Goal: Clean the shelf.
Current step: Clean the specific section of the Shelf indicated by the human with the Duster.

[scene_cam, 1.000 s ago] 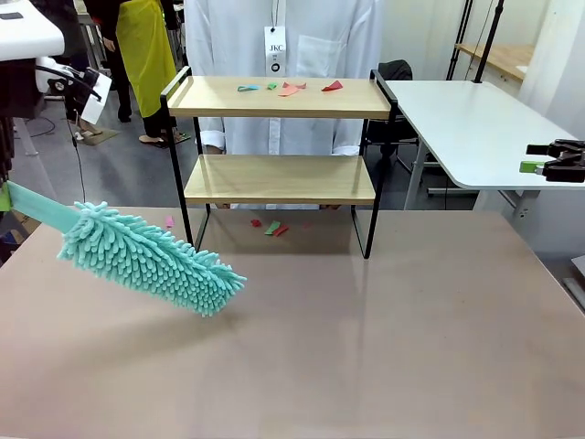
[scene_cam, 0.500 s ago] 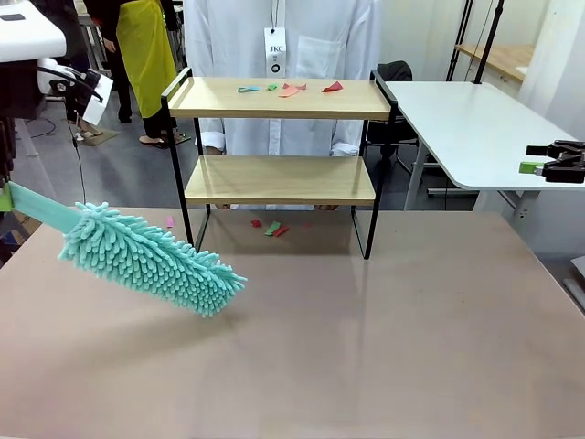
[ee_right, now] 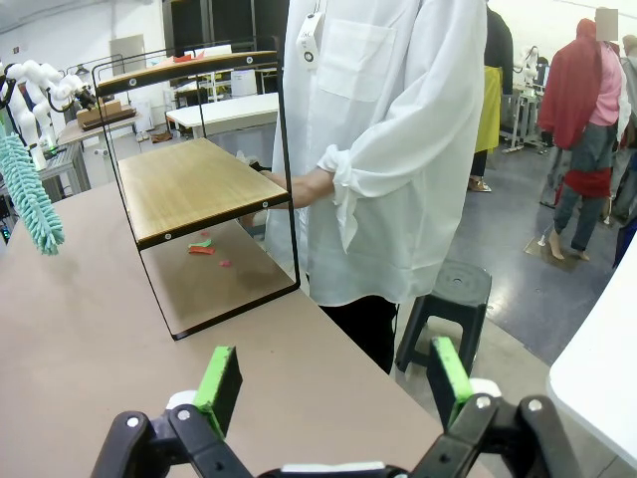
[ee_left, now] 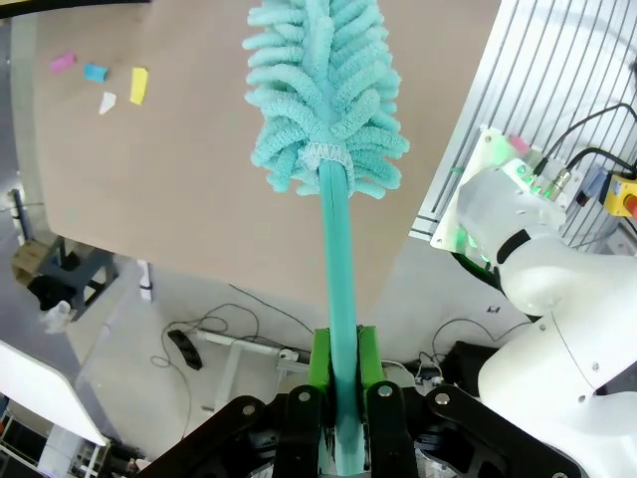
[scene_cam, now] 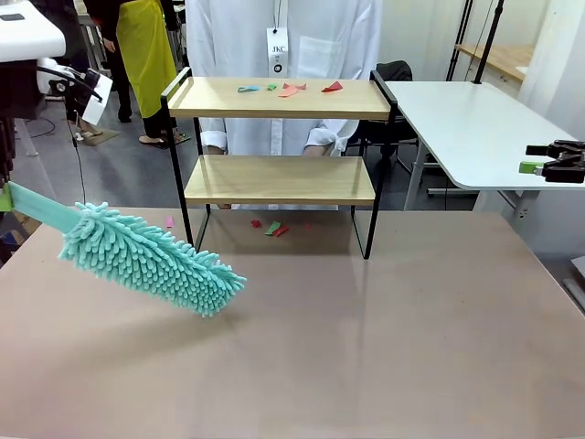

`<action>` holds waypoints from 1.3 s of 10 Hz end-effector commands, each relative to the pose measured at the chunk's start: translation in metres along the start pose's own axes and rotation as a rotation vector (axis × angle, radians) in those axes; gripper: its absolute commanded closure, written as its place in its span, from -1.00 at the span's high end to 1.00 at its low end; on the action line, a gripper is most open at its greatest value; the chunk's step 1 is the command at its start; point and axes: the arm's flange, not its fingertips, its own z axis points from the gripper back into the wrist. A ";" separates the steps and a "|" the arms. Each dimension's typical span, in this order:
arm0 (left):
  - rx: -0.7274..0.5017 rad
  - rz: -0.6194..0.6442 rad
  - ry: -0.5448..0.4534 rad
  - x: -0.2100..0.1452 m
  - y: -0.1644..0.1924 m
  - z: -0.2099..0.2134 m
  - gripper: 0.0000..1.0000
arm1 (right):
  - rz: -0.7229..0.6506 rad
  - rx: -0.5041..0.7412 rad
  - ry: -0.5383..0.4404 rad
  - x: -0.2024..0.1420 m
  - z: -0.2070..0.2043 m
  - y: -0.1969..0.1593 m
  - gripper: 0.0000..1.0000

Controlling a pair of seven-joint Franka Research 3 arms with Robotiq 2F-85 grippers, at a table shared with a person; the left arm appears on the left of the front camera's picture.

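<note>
Our left gripper (ee_left: 338,370) pinches the teal handle of a fluffy duster (scene_cam: 151,259), its head slanting low over the brown table (scene_cam: 384,347), left of the shelf (scene_cam: 279,179) at the far middle. We see the right gripper (ee_right: 333,376) spread wide. Coloured scraps (scene_cam: 291,89) dot the shelf's top board, with others on the table beneath it. A person in white (scene_cam: 315,41) stands just behind.

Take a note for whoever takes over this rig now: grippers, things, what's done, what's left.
Left gripper shut on the handle of the teal duster; its head hangs over the table's left, apart from the shelf. Right gripper open, holding nothing.
Paper scraps lie on the shelf's top board, more on the table beneath.
Done: duster in the jaws.
Left: sweep the scraps off the shelf.
</note>
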 end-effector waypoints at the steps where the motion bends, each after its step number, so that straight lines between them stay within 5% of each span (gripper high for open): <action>1: -0.001 -0.004 -0.009 -0.003 -0.002 0.000 -0.74 | -0.010 0.000 0.015 0.004 -0.001 0.001 1.00; 13: -0.001 -0.004 -0.009 -0.003 -0.002 0.000 -0.74 | -0.010 0.000 0.015 0.004 -0.001 0.001 1.00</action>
